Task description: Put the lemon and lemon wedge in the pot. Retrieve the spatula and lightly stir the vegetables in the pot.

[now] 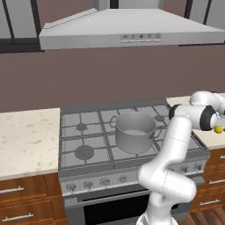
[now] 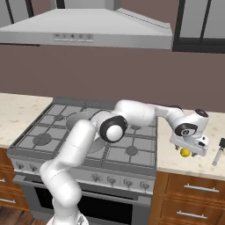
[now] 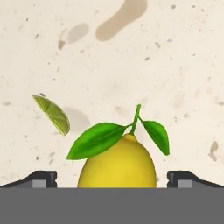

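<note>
The lemon [image 3: 117, 164], bright yellow with a stalk and two green leaves, lies on the speckled counter right of the stove. My gripper [image 3: 112, 179] hangs low over it, open, with one fingertip on each side and a gap to the fruit. Beneath the hand, the lemon [image 2: 185, 152] peeks out, and it shows again as a yellow spot [image 1: 218, 129]. A greenish lemon wedge [image 3: 52, 114] lies on the counter a little away from the lemon. The grey pot [image 1: 134, 132] stands on the stove's middle burners. A slim utensil with a dark end [image 2: 218, 152], apparently the spatula, lies further right.
The gas stove [image 1: 83, 132] has raised grates around the pot. A range hood [image 1: 132, 33] hangs above. My arm reaches across the stove's right side to the right counter [image 2: 211, 132]. The left counter [image 1: 26, 136] is bare stone.
</note>
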